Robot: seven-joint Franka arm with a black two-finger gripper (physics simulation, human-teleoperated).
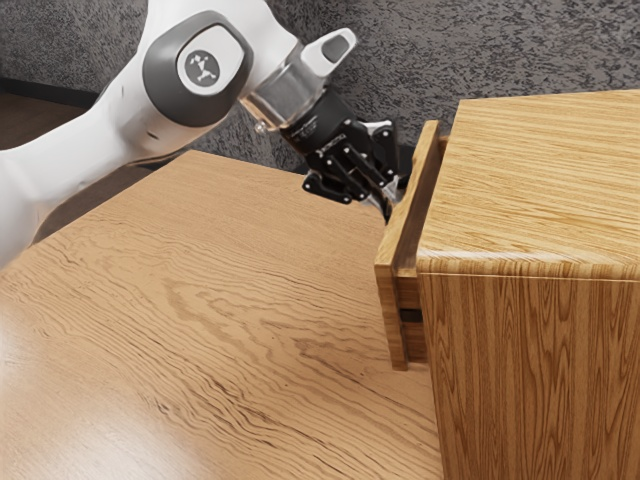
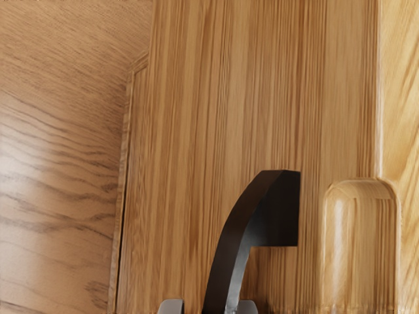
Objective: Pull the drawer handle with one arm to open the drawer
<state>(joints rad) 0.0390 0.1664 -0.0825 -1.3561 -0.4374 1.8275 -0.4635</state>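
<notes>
Closest to the wrist lens: black handle (image 2: 262,209), curved, stepped at its far end, rising off the drawer front (image 2: 262,91) and running in under the hand. Vertical light-oak grain on that front. Just beside the handle, a rounded wooden block (image 2: 360,242) of the same grain; what it belongs to, not clear. Past the front's edge on the handle's other side, table (image 2: 59,163) with broader, wavier grain.

Exterior view. Nearest there: table (image 1: 200,340) across 6 to 9 o'clock of the frame, oak. Cabinet (image 1: 540,300) filling 2 to 5 o'clock, top and near side both showing, table running up to it. Drawer front (image 1: 408,215) on the cabinet's 9 o'clock face, top row, standing a little way off the carcass: narrow gap along the upper edge, a stub of drawer side and a dark slit showing behind the panel lower down. Drawer partly out, not far.

Arm (image 1: 150,90) white, entering from 9 to 10 o'clock, big grey joint cap at 11 o'clock, wrist angled down toward 4 o'clock. Gripper (image 1: 390,195) black, about 1 o'clock of frame centre, up against the drawer front's outer face, its front end hidden behind the panel's edge. Wide, narrow or clamped on the handle: cannot tell. Speckled grey wall (image 1: 450,50) behind, at 12 to 2 o'clock.
</notes>
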